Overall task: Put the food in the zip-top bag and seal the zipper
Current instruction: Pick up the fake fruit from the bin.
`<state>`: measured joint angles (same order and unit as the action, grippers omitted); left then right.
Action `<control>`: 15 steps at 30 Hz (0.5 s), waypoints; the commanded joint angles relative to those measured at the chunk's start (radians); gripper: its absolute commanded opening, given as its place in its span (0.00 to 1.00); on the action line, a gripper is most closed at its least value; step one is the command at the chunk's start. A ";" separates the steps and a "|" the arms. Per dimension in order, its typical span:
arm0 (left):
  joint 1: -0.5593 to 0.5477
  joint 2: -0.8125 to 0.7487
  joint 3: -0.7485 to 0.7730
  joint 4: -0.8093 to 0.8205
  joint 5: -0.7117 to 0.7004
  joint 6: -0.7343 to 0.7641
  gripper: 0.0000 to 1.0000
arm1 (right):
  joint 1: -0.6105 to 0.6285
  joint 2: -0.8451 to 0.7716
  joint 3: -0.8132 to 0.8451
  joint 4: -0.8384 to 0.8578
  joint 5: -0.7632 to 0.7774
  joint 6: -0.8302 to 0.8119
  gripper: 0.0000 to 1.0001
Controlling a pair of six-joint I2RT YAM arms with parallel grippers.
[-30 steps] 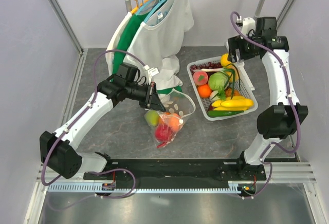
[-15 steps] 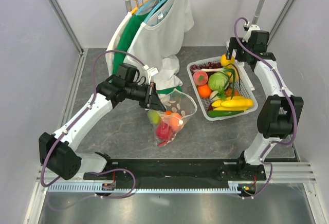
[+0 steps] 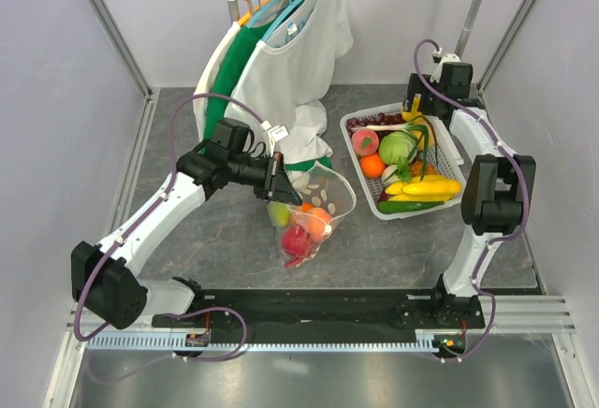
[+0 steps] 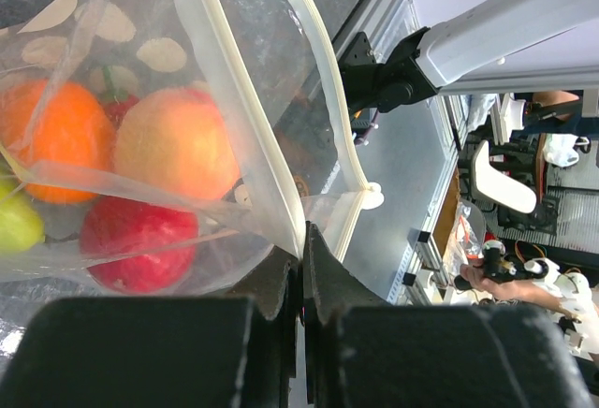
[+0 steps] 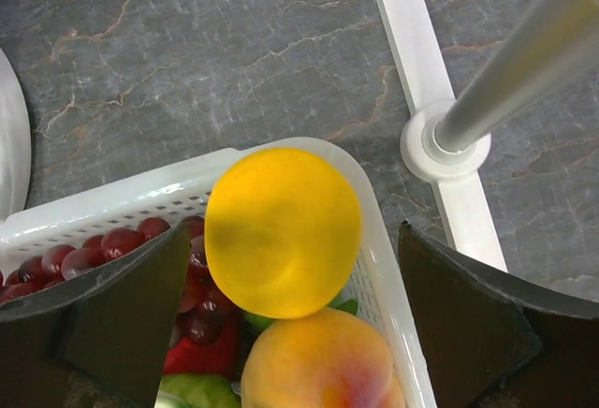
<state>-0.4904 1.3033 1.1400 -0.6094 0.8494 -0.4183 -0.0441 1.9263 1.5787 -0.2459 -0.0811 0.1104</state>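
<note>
Lemon [image 5: 283, 232] at far corner of white basket [image 5: 386, 272], squarely between wide-spread, empty fingers of right gripper [image 5: 292, 240], the nearer arm; nearly round, no clear long axis. Base hidden among peach [image 5: 323, 366] and grapes [image 5: 94, 254]; height above it unreadable. Well to the left, zip-top bag [image 3: 318, 193] hanging open, fruits [image 3: 307, 225] inside, zipper [image 4: 323, 80] unsealed, mouth edge pinched in clenched left gripper [image 4: 304, 244].
</note>
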 commanded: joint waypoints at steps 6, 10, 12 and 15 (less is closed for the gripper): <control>0.000 -0.015 -0.003 0.037 0.036 -0.028 0.02 | 0.016 0.063 0.010 0.069 0.012 0.009 0.98; 0.001 -0.007 0.001 0.036 0.037 -0.030 0.02 | 0.018 0.066 0.009 0.071 0.006 0.012 0.98; 0.001 -0.006 0.001 0.037 0.037 -0.028 0.02 | 0.020 0.060 0.006 0.069 0.004 0.009 0.97; 0.001 -0.004 0.000 0.036 0.037 -0.025 0.02 | 0.018 0.043 0.009 0.062 -0.023 0.003 0.89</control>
<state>-0.4904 1.3022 1.1324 -0.6022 0.8509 -0.4213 -0.0299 1.9854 1.5787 -0.1978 -0.0738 0.1085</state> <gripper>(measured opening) 0.033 0.942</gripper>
